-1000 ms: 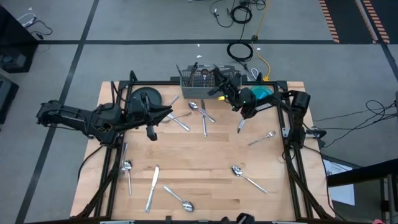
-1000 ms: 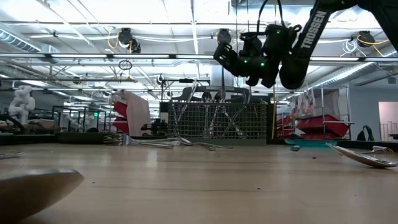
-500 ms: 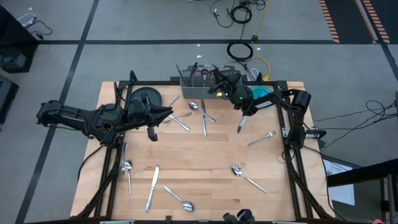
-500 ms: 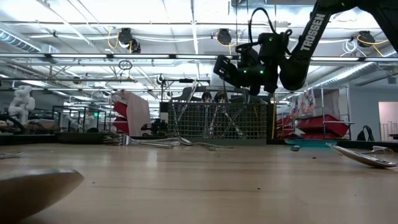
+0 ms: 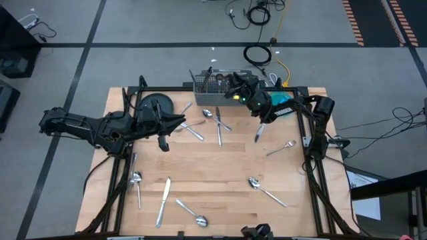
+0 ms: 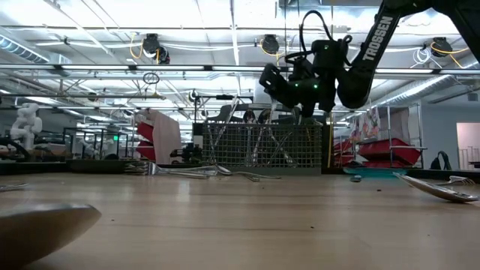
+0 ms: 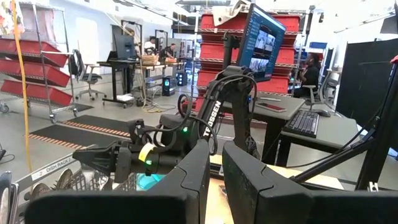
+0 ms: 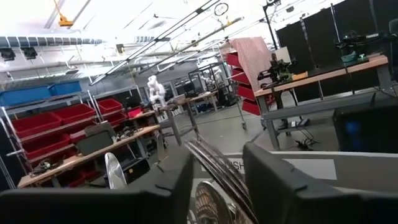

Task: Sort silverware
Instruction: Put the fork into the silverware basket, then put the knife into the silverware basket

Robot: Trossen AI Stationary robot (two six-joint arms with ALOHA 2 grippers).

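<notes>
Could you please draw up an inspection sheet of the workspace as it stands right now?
Surface: wooden table, dark frame round its edge.
Job's things: silverware scattered across the table; more stands in the wire-mesh caddy at the far edge.
Clutter: dark round plate at the far left; teal object at the far right.
Grippers: right gripper above the caddy, fingers apart; left gripper hovers beside the plate, holding nothing visible.
Cables: coiled black cable on the floor behind the table.
Surroundings: workshop with red bins and desks.
</notes>
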